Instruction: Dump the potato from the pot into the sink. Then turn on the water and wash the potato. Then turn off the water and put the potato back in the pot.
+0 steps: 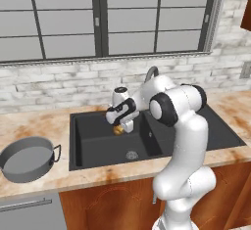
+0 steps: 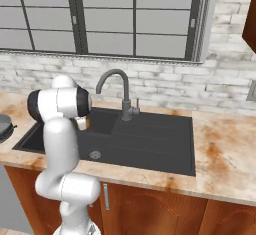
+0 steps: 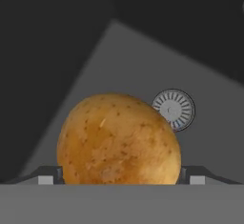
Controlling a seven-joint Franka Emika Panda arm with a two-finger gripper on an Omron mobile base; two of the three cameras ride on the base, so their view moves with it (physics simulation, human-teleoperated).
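Observation:
The golden-brown potato (image 3: 119, 137) sits between my two dark fingertips (image 3: 47, 176), and my gripper (image 3: 119, 176) is shut on it. In the left base view the gripper (image 1: 121, 121) hangs above the left basin of the dark sink (image 1: 98, 148), with the potato (image 1: 117, 130) showing below the hand. The round drain (image 3: 174, 109) lies under and beyond the potato. On the counter left of the sink stands the grey pot (image 1: 27, 158), upright with nothing in it. The gooseneck faucet (image 2: 117, 86) shows no stream of water.
The sink's flat drainboard (image 2: 160, 134) stretches to the right of the basin. Behind the faucet rise a brick wall and a window (image 1: 98, 18). A marbled counter (image 2: 225, 154) rings the sink, and the pot's rim (image 2: 2, 124) shows at the left edge.

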